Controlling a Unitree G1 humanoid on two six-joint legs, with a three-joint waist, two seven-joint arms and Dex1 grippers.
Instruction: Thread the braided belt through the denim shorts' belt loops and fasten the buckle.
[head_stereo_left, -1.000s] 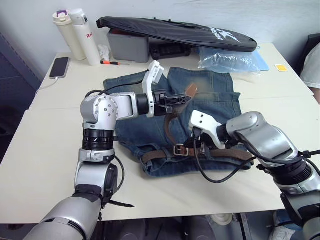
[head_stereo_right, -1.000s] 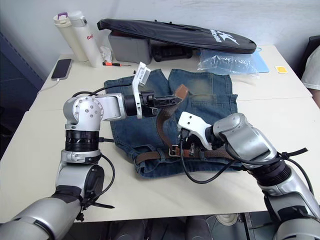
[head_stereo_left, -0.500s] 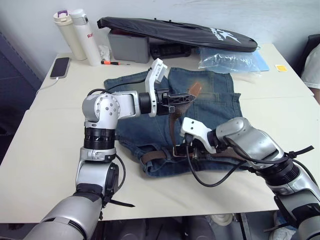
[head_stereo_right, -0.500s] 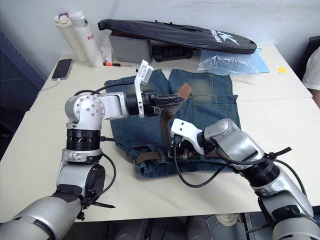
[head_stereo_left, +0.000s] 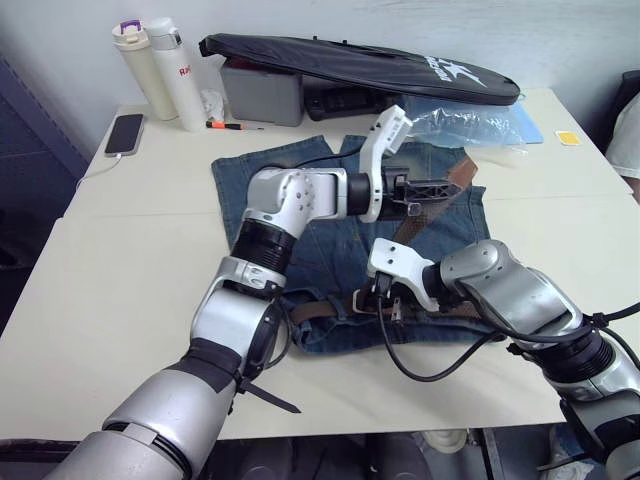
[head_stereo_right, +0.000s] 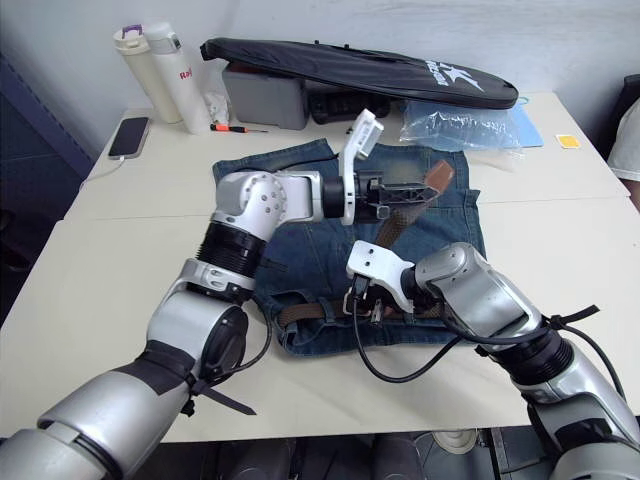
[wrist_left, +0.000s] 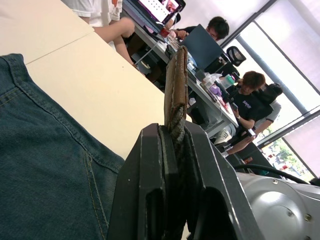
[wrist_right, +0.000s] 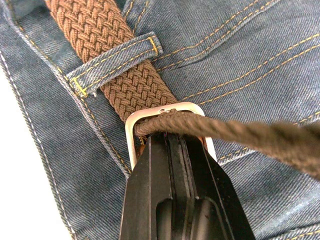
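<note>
The denim shorts (head_stereo_left: 250, 190) lie flat on the table (head_stereo_left: 120, 260). The braided belt (head_stereo_left: 320, 308) runs along the waistband under a belt loop (wrist_right: 115, 62) to the silver buckle (wrist_right: 131, 137). My right gripper (head_stereo_left: 378, 300) is shut on the buckle. From the buckle the belt's free end rises up and right over the shorts. My left gripper (head_stereo_left: 437, 186) is shut on that free end just below its tapered tip (wrist_left: 176, 85), holding it above the shorts' right leg.
At the back stand two bottles (head_stereo_left: 160, 70), a phone (head_stereo_left: 122, 133), a grey box (head_stereo_left: 260, 100), a long black bag (head_stereo_left: 350, 65) and a plastic bag (head_stereo_left: 470, 115). A person's sleeve (head_stereo_left: 627, 130) shows at the right edge.
My left gripper has swung to the right with the belt tip, drawing the strap out to the right from the buckle. The right gripper has stayed at the buckle.
</note>
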